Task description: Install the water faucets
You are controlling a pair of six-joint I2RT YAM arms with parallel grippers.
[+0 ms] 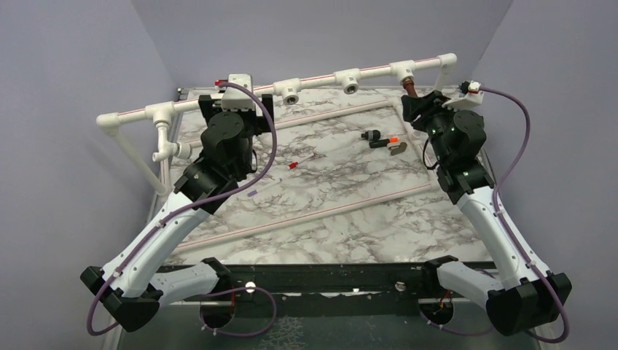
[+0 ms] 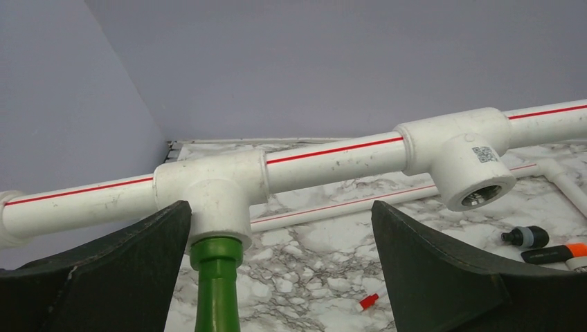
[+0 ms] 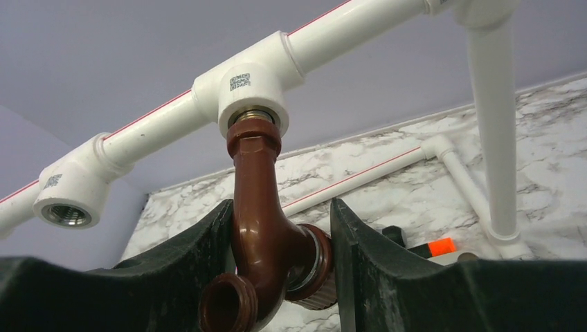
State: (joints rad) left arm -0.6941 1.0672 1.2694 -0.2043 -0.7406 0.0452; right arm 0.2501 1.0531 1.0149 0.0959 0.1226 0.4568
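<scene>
A bright green faucet (image 2: 216, 290) sits with its stem in a white T-fitting (image 2: 218, 194) of the pipe frame (image 1: 321, 79). My left gripper (image 2: 279, 211) stands wide open around it, and the faucet is close beside the left finger (image 2: 124, 263). In the top view the left arm hides the green faucet. The reddish-brown faucet (image 3: 263, 235) has its stem up in another T-fitting (image 3: 250, 86) at the frame's right end. My right gripper (image 3: 280, 207) is shut on its body, spout mouth toward the camera. In the top view this gripper (image 1: 412, 103) is just below the brown faucet (image 1: 409, 87).
Two T-fittings (image 1: 290, 93) (image 1: 350, 82) between the faucets have bare threaded mouths. A black piece with an orange tip (image 1: 382, 141) and a small red-capped piece (image 1: 295, 165) lie on the marble table (image 1: 342, 240). Thin white pipes (image 1: 306, 215) lie across it. Purple walls stand close.
</scene>
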